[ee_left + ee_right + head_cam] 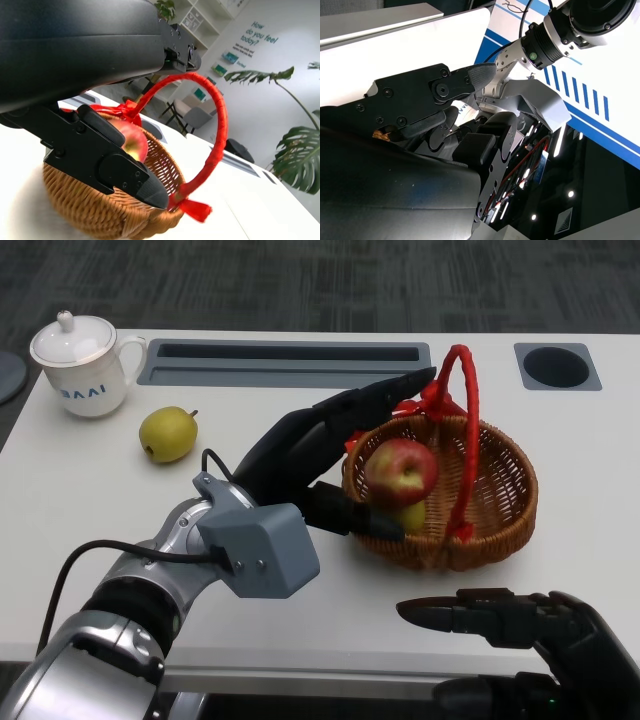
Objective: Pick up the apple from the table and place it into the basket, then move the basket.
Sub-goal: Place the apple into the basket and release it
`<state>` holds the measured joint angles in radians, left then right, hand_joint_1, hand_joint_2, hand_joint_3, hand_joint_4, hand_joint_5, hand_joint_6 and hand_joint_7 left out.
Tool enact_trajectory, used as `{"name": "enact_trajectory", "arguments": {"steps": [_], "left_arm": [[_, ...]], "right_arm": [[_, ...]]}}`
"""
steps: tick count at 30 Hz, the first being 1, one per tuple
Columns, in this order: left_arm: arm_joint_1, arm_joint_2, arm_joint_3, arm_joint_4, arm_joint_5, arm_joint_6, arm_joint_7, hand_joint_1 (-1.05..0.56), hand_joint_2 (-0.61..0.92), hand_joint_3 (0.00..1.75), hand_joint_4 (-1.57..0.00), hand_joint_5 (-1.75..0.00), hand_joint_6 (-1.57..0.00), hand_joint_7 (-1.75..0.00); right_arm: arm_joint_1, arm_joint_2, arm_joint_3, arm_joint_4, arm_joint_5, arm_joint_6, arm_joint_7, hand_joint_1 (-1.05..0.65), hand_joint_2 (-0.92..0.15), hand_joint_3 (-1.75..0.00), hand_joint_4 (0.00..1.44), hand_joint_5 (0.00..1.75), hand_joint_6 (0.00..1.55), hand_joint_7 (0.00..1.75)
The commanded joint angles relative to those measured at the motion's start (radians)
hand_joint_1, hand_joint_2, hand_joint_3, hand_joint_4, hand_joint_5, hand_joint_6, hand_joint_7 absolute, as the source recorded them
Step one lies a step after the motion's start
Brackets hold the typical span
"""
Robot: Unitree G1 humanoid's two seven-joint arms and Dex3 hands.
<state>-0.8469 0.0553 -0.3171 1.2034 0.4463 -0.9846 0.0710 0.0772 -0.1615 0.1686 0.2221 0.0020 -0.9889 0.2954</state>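
The apple (401, 469) lies in the wicker basket (500, 490) on the table (80, 480). The left hand (320, 455) is spread open above the basket's rim, holding nothing. The right hand (520, 625) rests open near the table's front edge, holding nothing.

The apple (400, 470) lies in the wicker basket (500, 505); the left robot hand (320, 455) is spread above the basket's rim.
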Motion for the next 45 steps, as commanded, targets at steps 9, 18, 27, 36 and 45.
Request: {"name": "enact_trajectory", "arguments": {"steps": [9,18,27,36,45], "left_arm": [[-0.01,0.016,0.006,-0.01,-0.018,-0.016,-0.037,-0.89,0.76,0.0,0.0,0.0,0.0,0.0],[0.038,0.043,0.033,-0.06,-0.071,-0.088,-0.062,-0.78,0.75,0.0,-0.04,-0.02,-0.04,-0.01],[0.15,0.045,0.144,-0.138,-0.441,-0.159,-0.433,-0.48,0.71,0.0,-0.58,-0.11,-0.52,-0.07],[0.241,0.054,0.217,-0.242,-0.617,-0.127,-0.636,-0.39,0.67,0.0,-0.82,-0.12,-0.75,-0.08],[0.306,0.079,0.268,-0.305,-0.713,-0.123,-0.771,-0.4,0.68,0.0,-0.97,-0.14,-0.9,-0.09]], "right_arm": [[0.008,-0.006,-0.002,-0.02,0.022,-0.005,-0.001,-0.49,-0.91,0.0,0.93,0.0,0.85,0.0],[0.035,-0.045,-0.123,-0.137,-0.06,-0.003,-0.053,-0.52,-0.91,-0.01,0.92,0.0,0.82,0.0],[0.059,-0.126,-0.207,-0.234,-0.077,0.008,-0.064,-0.52,-0.92,-0.01,0.91,0.01,0.83,0.01],[0.041,-0.167,-0.237,-0.238,-0.09,0.021,-0.067,-0.53,-0.91,0.0,0.92,0.0,0.84,0.01],[-0.011,-0.23,-0.269,-0.234,-0.133,0.09,-0.064,-0.48,-0.87,0.0,0.93,0.0,0.85,0.0]]}}
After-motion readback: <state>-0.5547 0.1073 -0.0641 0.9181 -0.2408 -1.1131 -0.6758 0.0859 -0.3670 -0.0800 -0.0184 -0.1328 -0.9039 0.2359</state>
